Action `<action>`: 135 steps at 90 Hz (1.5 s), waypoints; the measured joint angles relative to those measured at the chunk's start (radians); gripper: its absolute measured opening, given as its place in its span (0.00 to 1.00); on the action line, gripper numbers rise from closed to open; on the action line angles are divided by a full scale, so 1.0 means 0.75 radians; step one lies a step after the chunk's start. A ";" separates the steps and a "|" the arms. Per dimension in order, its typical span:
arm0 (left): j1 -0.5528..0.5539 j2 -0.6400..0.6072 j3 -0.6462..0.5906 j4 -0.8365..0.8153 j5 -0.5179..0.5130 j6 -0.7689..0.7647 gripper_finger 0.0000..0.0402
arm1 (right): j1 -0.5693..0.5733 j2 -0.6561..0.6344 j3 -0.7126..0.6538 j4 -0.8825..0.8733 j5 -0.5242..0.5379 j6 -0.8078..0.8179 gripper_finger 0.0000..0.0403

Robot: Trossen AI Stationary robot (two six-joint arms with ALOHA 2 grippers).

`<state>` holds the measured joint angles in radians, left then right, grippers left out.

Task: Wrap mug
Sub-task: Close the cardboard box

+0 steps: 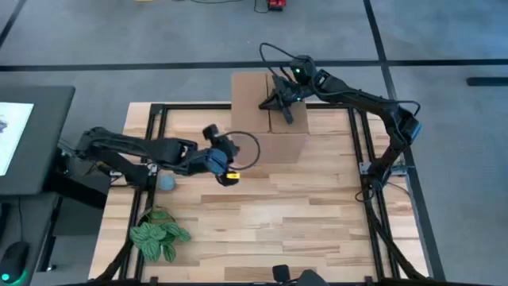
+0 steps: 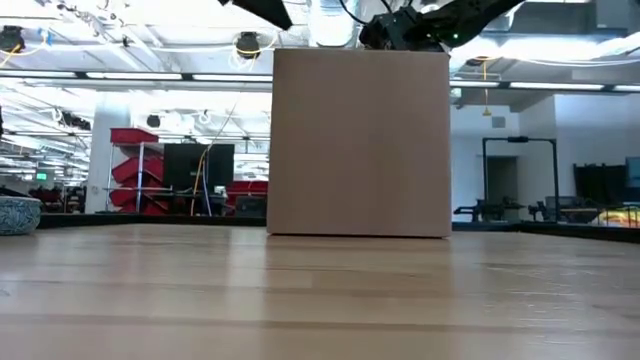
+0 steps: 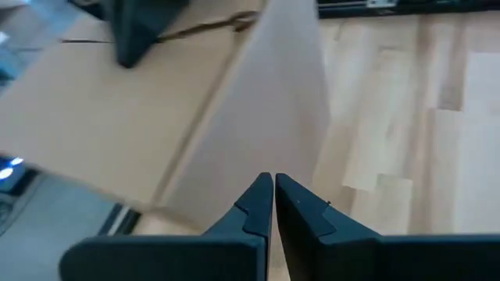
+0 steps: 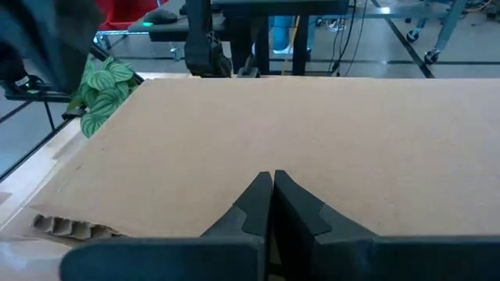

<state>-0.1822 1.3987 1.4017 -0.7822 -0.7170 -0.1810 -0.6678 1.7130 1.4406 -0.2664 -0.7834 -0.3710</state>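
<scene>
Bare counter fronts your box; both end effectors, left and right, pressed together, seemingly closing flaps; next, press flaps flat.

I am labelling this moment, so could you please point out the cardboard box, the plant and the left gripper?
cardboard box (image 1: 270, 115), high view, its top face.
plant (image 1: 157, 235), high view, its leaves.
left gripper (image 1: 228, 163), high view, at its closed fingertips.
</scene>
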 joint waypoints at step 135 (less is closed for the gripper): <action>0.035 -0.141 0.002 -0.170 -0.070 0.067 0.00 | 0.020 0.009 -0.006 0.024 0.011 0.059 0.00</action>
<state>-0.1562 1.2926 1.4033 -0.9094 -0.7696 -0.1307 -0.6531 1.7199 1.4361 -0.2484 -0.7754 -0.3265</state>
